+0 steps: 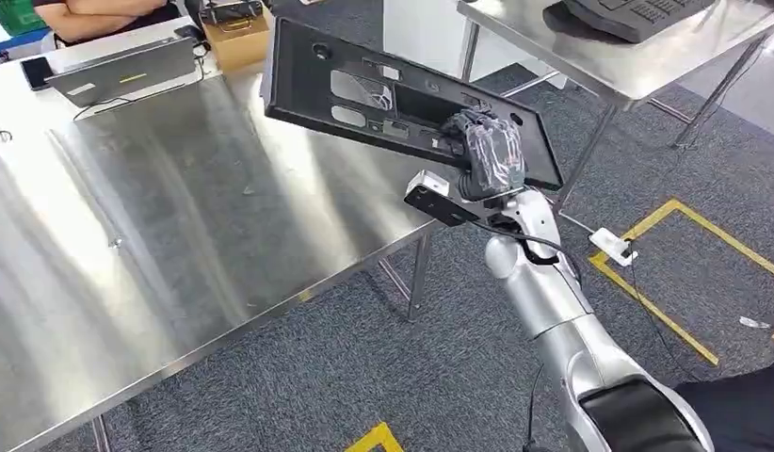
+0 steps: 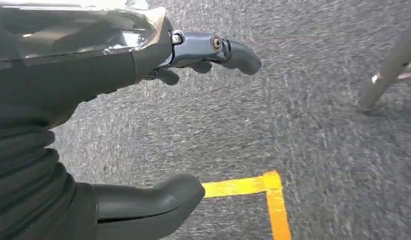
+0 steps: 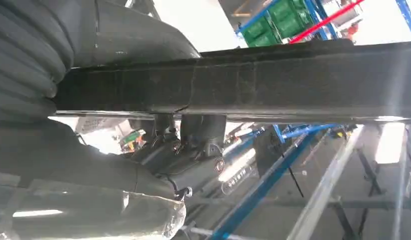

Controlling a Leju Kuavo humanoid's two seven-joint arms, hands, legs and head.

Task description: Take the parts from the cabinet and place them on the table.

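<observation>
A long flat black plastic part [image 1: 364, 94] with cut-outs hangs tilted in the air above the right corner of the steel table [image 1: 176, 226]. My right hand [image 1: 491, 151] grips it at its near right end, fingers wrapped over its edge. The right wrist view has the part's dark edge [image 3: 273, 82] crossing the picture, with my right hand [image 3: 193, 160] clamped on it. My left hand [image 2: 193, 125] hangs over grey carpet, thumb and fingers [image 2: 228, 50] apart, nothing between them.
An open laptop [image 1: 124, 66] and a cardboard box [image 1: 237, 38] sit at the table's far edge, with a person's folded arms [image 1: 101, 14] behind. A second steel table [image 1: 628, 47] stands at the right. Yellow floor tape [image 1: 666, 273] marks the carpet.
</observation>
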